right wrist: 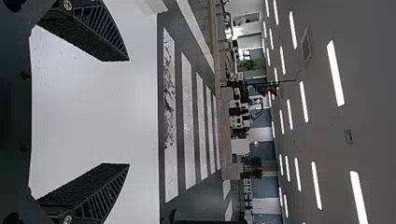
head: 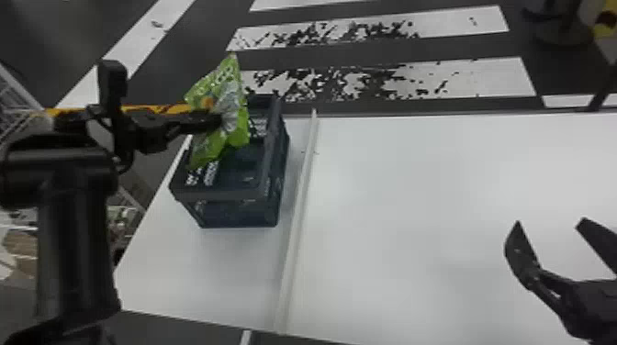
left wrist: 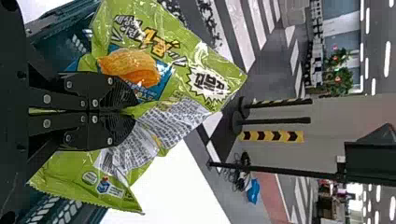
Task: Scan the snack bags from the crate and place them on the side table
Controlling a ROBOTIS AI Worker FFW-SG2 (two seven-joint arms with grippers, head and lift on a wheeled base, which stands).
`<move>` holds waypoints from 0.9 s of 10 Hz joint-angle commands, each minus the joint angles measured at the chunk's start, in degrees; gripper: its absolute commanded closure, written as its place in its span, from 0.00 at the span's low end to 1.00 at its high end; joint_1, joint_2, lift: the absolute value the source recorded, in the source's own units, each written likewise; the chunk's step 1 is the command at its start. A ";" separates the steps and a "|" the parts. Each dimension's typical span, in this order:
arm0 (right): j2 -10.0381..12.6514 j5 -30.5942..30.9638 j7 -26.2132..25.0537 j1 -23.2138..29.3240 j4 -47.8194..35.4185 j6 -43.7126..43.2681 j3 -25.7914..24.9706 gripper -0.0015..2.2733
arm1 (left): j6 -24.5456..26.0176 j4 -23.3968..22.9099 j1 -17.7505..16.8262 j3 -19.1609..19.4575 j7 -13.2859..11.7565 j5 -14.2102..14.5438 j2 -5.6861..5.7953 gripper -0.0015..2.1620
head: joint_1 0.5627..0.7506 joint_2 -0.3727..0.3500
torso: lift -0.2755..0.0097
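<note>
My left gripper point(head: 219, 120) is over the dark blue crate point(head: 229, 194), shut on a green snack bag point(head: 238, 134) that hangs above the crate's opening. In the left wrist view, the fingers of the left gripper point(left wrist: 125, 111) pinch the crumpled middle of the snack bag point(left wrist: 201, 74), and its printed panels fan out to both sides. Over the white table's right part, my right gripper point(head: 551, 225) stands open and holds nothing. The right wrist view shows the right gripper point(right wrist: 128, 112) with its two fingers wide apart. What lies deep inside the crate is too dark to tell.
The crate stands on the left part of the white table point(head: 440, 192), beside a raised pale strip point(head: 298, 206) that runs from front to back. Wire racks point(head: 14, 101) stand left of the table. A round-based stand point(head: 562, 32) is on the floor at the back right.
</note>
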 commanded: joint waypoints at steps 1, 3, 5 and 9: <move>0.02 0.04 0.00 -0.01 0.00 -0.07 0.09 0.03 | 6.30 -6.85 1.61 0.15 0.75 2.13 -1.61 0.99 | 0.70 0.83 | 0.64; -0.07 0.04 0.00 0.08 -0.09 -0.07 0.09 0.03 | 14.03 -14.93 2.31 -0.90 1.02 3.01 -3.72 0.99 | 0.70 0.80 | 0.64; -0.16 0.04 0.00 0.26 -0.36 -0.07 0.27 0.03 | 21.76 -22.84 3.19 -2.66 1.46 4.24 -6.18 0.99 | 0.70 0.76 | 0.64; -0.24 -0.04 -0.09 0.35 -0.97 0.11 0.27 0.03 | 26.86 -31.37 8.55 -10.75 5.15 4.15 -13.83 0.99 | 0.70 0.64 | 0.64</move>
